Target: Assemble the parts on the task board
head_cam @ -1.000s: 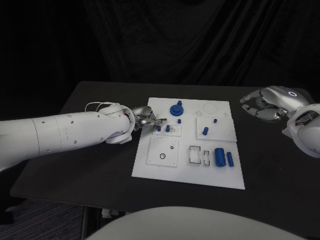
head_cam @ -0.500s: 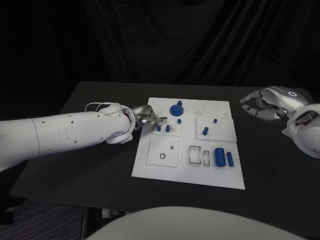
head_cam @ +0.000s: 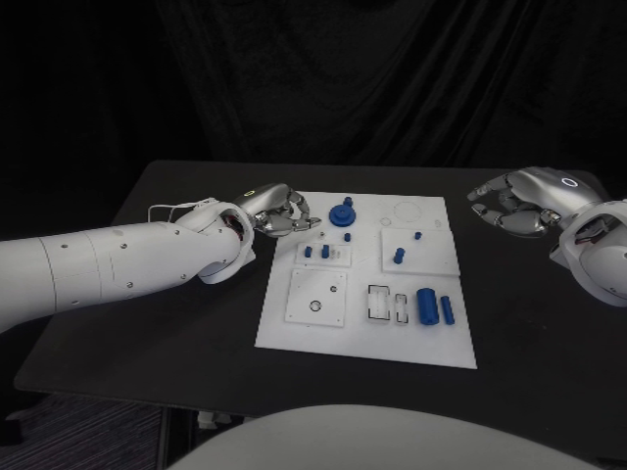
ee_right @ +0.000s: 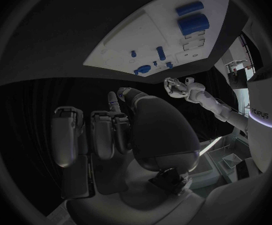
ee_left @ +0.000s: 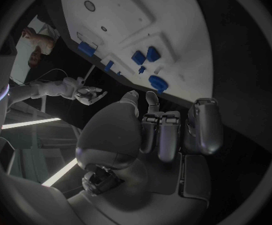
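1. We see the board (head_cam: 366, 323) lying flat mid-surface (head_cam: 159, 333), between the two arms.
2. Left hand (head_cam: 280, 211) sits at the board's far left corner, over its edge. Fingers are curled in; the wrist view shows them folded side by side w/ nothing in them.
3. Right hand (head_cam: 518, 204) is over the bare surface, well apart from the board's right edge. Fingers are curled toward the palm, nothing held; the right wrist view shows the same.
4. Knob-like blue part (head_cam: 343, 213) stands upright near the board's far edge, just beside the left hand.
5. Two short pegs (head_cam: 316, 252) stand in the oblong block below the knob.
6. One peg (head_cam: 399, 256) and a tiny stud (head_cam: 416, 235) stand in the block to the right of it.
7. Big cylinder (head_cam: 427, 305) and slim pin (head_cam: 447, 310) lie side by side near the board's right edge, next to the slotted frame (head_cam: 381, 303).
8. Block w/ a ring hole (head_cam: 318, 297) sits at the board's near left.
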`<state>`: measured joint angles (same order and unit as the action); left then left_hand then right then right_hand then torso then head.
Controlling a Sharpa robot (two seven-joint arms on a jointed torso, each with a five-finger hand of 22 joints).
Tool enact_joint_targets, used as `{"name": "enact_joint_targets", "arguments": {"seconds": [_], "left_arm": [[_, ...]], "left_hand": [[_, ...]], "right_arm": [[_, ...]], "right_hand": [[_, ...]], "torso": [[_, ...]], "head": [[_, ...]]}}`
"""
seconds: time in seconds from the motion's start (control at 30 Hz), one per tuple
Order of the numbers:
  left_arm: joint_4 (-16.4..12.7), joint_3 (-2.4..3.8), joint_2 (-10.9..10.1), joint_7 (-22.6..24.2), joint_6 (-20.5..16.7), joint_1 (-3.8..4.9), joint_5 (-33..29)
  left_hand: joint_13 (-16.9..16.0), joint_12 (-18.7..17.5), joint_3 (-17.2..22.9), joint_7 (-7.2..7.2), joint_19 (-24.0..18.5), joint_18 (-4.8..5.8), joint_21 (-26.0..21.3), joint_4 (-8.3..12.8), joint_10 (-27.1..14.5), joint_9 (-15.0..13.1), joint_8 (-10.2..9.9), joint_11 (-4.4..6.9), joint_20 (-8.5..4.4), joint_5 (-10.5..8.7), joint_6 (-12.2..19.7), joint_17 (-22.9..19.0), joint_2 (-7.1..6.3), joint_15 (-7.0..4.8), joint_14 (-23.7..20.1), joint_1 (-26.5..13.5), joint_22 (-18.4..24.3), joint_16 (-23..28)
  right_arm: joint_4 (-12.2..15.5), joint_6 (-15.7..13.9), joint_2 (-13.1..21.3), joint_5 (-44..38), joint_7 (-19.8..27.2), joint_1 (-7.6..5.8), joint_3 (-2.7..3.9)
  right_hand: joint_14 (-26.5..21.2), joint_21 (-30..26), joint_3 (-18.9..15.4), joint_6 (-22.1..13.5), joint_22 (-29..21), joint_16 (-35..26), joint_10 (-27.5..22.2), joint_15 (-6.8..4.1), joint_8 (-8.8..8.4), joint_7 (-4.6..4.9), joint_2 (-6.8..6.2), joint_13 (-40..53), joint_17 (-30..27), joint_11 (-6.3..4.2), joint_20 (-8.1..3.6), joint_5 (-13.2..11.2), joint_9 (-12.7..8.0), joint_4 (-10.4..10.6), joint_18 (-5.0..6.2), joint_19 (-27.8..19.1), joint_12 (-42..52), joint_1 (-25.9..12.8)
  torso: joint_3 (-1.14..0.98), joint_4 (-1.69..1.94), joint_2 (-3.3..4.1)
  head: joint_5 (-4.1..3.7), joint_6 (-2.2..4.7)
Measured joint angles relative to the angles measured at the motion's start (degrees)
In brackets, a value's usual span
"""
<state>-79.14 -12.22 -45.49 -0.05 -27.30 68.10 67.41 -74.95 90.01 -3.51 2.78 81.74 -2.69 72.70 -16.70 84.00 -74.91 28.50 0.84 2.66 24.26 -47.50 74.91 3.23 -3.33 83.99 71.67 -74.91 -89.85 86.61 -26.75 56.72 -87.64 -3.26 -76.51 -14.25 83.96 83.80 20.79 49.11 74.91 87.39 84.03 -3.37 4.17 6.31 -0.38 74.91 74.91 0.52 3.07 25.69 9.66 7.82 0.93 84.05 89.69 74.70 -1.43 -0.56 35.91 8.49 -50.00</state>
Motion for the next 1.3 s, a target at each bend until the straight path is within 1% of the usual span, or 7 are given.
{"name": "enact_joint_targets", "arguments": {"seconds": [0.07, 0.13, 0.2, 0.27, 0.4, 0.73, 1.3], "left_arm": [[0.57, -0.02, 0.06, 5.05, -2.56, 0.46, 0.65], [1.52, -0.03, 0.37, 10.28, -3.76, 1.44, 1.01], [2.43, 0.0, 0.85, 14.47, -4.0, 2.4, 1.21], [3.47, 0.07, 1.6, 18.8, -3.94, 3.37, 1.49], [5.61, 0.07, 3.13, 24.69, -3.12, 4.57, 2.73], [11.33, 0.05, 8.94, 27.65, -0.32, 5.63, 17.48], [16.79, 0.05, 15.17, 24.63, 5.54, 5.72, 32.55]], "left_hand": [[-0.08, -3.32, 1.67, 1.29, -3.66, -1.31, -3.92, -0.13, -0.63, 0.64, -1.91, -1.3, 0.89, -0.1, 2.67, 0.0, -0.75, 1.42, 0.02, 3.24, 0.0, 0.43], [-0.36, -13.53, 4.08, 2.83, -6.37, -1.31, -5.52, 0.02, -9.26, 3.48, -4.79, -2.71, 1.87, -1.62, 5.44, 0.0, -1.16, 2.84, -3.26, 6.5, 0.0, 5.53], [8.2, -36.99, 9.26, 4.27, -10.68, -1.89, -8.83, -0.09, -28.95, 10.43, -9.48, -4.37, 2.87, -5.64, 6.17, -2.54, -1.75, 4.18, -16.21, 11.99, 0.0, 15.82], [18.02, -53.66, 15.54, 5.84, -14.2, -2.17, -11.81, -0.12, -36.46, 18.26, -14.55, -6.21, 4.14, -9.35, 6.74, -8.71, -3.53, 5.53, -24.0, 15.19, 0.0, 22.93], [37.49, -71.54, 25.17, 4.94, -6.16, -2.17, -2.28, 0.69, -42.95, 32.58, -21.72, -6.11, 4.39, -11.73, 6.1, -8.19, -8.99, 4.21, -13.88, 18.09, 0.0, 19.07], [49.12, -72.93, 25.43, -5.52, -2.17, -2.16, 0.37, 5.6, -44.82, 45.94, -24.73, -2.12, 1.95, -12.39, 4.89, -12.96, -12.15, 1.47, -10.08, 18.42, 0.0, 20.53], [52.93, -70.96, 21.29, -6.47, -1.96, -2.16, -0.19, 7.23, -46.63, 50.31, -24.42, -2.81, 1.54, -10.46, 1.15, -15.06, -11.92, 1.38, -9.75, 16.34, 0.0, 20.19]], "right_arm": [[0.04, -0.04, 0.04, 0.0, 0.01, 0.0, 0.0], [0.12, -0.1, 0.09, 0.0, 0.04, 0.0, 0.0], [0.22, -0.18, 0.17, 0.0, 0.08, 0.0, 0.0], [0.39, -0.3, 0.35, 0.0, 0.13, 0.0, 0.0], [0.64, -0.52, 0.57, 0.0, 0.21, 0.0, 0.0], [0.66, -0.77, 0.15, 0.16, 0.48, 0.0, 0.01], [1.42, -0.8, -0.16, 1.23, 0.85, 0.0, 0.01]], "right_hand": [[0.0, 0.0, 0.0, 0.0, 0.0, 0.0, 0.0, 0.0, 0.0, 0.0, 0.0, 0.0, 0.0, 0.0, 0.0, 0.0, 0.0, 0.0, 0.0, 0.0, 0.0, 0.0], [0.0, 0.0, 0.0, 0.0, 0.0, 0.0, 0.0, 0.0, 0.0, 0.0, 0.0, 0.0, 0.0, 0.0, 0.0, 0.0, 0.0, 0.0, 0.0, 0.0, 0.0, 0.0], [0.0, 0.0, 0.0, 0.0, 0.0, -0.24, 0.0, 0.0, 0.0, 0.0, 0.0, 0.0, 0.0, 0.0, 0.0, 0.0, 0.0, 0.0, 0.0, 0.0, 0.0, 0.0], [0.0, 0.0, 0.0, 0.0, 0.0, -0.4, 0.0, 0.0, 0.0, 0.0, 0.0, 0.0, 0.0, 0.0, 0.0, 0.0, 0.0, 0.0, 0.0, 0.0, 0.0, 0.0], [0.0, 0.0, 0.0, 0.21, 0.0, -0.4, 0.0, 0.0, 0.0, -0.21, 0.0, 0.0, 0.0, 0.0, 0.0, 0.0, 0.01, 0.0, 0.0, 0.0, -0.45, 0.0], [0.0, 0.0, 0.0, 0.2, 0.0, -0.4, 0.0, 0.0, 0.0, -0.21, 0.0, 0.0, 0.0, 0.0, 0.0, 0.0, 0.01, 0.0, 0.0, 0.0, -0.76, 0.0], [0.0, 0.0, 0.0, 0.2, 0.0, -0.4, 0.0, 0.0, 0.0, -0.2, 0.24, 0.0, 0.0, 0.0, 0.0, 0.23, 0.01, 0.0, 0.0, 0.0, -0.74, -0.24]], "torso": [[0.0, -0.03, 0.01], [-0.01, -0.07, 0.05], [-0.01, -0.12, 0.12], [-0.02, -0.12, 0.17], [-0.07, -0.12, 0.31], [-0.13, -0.34, 1.02], [-0.31, -0.92, 2.24]], "head": [[-0.13, 0.0], [-0.26, 0.0], [-0.41, 0.0], [-0.55, 0.0], [-0.86, 0.0], [-1.25, 0.0], [-1.23, 0.0]]}}
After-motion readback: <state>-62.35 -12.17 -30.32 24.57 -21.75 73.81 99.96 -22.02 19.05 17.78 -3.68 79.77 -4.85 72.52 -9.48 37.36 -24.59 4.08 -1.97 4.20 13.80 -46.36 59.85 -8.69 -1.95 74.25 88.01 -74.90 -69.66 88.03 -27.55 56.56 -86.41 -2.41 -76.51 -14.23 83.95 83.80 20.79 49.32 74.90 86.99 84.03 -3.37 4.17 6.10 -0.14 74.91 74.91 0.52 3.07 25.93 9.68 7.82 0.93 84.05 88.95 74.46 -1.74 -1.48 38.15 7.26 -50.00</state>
